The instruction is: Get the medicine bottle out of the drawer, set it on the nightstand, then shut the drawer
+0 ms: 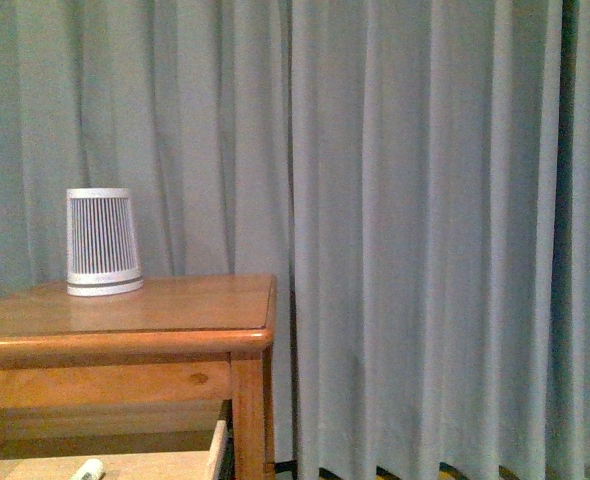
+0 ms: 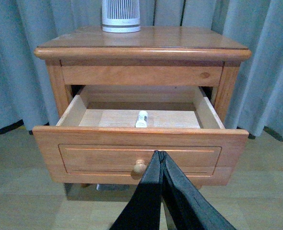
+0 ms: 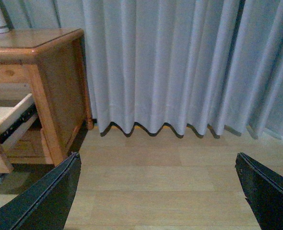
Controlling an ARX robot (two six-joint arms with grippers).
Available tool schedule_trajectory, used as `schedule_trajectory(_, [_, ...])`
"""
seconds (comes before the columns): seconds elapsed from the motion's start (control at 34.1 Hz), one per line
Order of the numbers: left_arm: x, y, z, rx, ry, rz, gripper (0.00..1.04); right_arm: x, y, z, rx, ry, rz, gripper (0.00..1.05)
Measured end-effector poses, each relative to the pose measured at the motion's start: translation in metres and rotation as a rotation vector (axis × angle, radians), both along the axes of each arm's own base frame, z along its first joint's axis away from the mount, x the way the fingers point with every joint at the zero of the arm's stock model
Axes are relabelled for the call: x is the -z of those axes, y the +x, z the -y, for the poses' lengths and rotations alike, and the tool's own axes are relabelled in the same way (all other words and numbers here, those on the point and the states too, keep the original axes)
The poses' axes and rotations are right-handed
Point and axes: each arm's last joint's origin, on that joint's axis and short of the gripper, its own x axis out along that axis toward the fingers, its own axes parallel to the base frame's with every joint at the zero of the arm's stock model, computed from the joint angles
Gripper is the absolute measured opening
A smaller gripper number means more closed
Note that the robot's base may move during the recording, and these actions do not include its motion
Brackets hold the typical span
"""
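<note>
Lying on its side in the pulled-out drawer (image 2: pixel 84 143), the medicine bottle (image 2: pixel 141 119) sits mid-floor near the front panel. Left gripper (image 2: pixel 160 154) is pinched together on nothing, tips right by the knob (image 2: pixel 139 167). Right gripper (image 3: pixel 157 155) is spread wide over bare floor beside the nightstand (image 2: pixel 141 48). Slatted white device (image 2: pixel 121 14) sits on top.

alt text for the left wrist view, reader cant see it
A wooden nightstand has its drawer pulled open, with a small white medicine bottle lying inside. The left end effector, dark and closed, hovers near the drawer's round knob. A white slatted device stands on top, with grey curtains behind.
</note>
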Motion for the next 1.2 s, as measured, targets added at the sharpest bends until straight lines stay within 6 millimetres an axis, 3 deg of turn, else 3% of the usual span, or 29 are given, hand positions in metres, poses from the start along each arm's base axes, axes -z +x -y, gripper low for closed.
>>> schedule_trajectory(0.53, [0.003,-0.017,0.000,0.000,0.000,-0.007,0.03,0.000,0.000,0.000,0.000,0.000,0.000,0.98])
schedule_trajectory(0.67, [0.003,-0.018,0.000,0.000,-0.002,-0.005,0.31,0.000,0.000,0.000,0.003,0.000,0.000,0.98])
schedule_trajectory(0.88, [0.003,-0.018,0.000,0.000,-0.002,-0.005,0.61,0.000,0.000,0.000,0.003,0.000,0.000,0.98])
schedule_trajectory(1.05, [0.003,-0.018,0.000,0.000,-0.002,-0.005,0.99,0.000,0.000,0.000,0.000,0.000,0.000,0.98])
schedule_trajectory(1.2, [0.003,-0.018,0.000,0.000,-0.002,-0.004,0.98,0.000,0.000,0.000,0.001,0.000,0.002,0.98])
